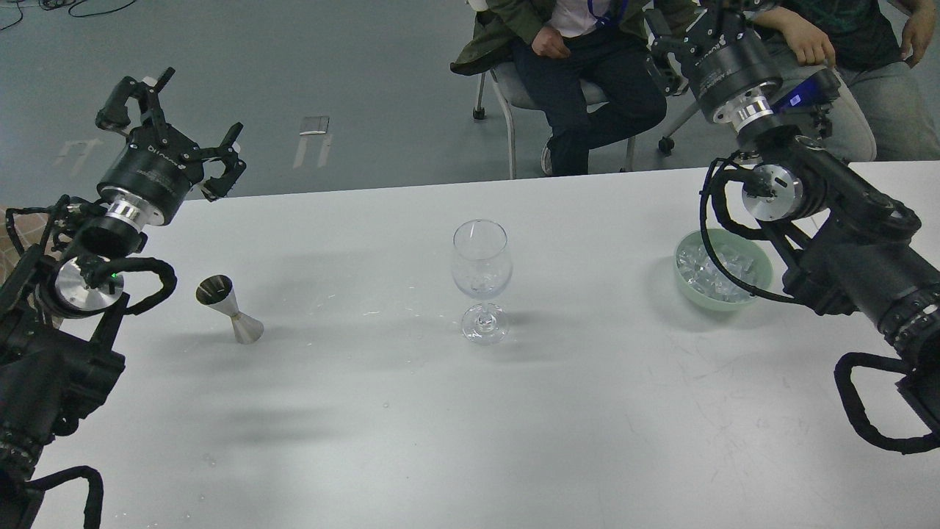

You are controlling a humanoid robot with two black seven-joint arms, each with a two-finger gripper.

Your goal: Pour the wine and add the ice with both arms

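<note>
On the white bench, a wine glass stands upright at the centre, a metal jigger stands upright well to its left, and a pale green bowl of ice sits well to its right. The glass appears to be empty; no wine is discernible, and whether the jigger is full cannot be told. The task seems between steps, both arms raised clear. The left gripper hovers above the bench's far left edge, jaws spread apart and empty. The right gripper points away near the top edge; its jaws are open and empty. The next move likely calls for the left arm to descend onto the jigger, grasping its narrow waist.
</note>
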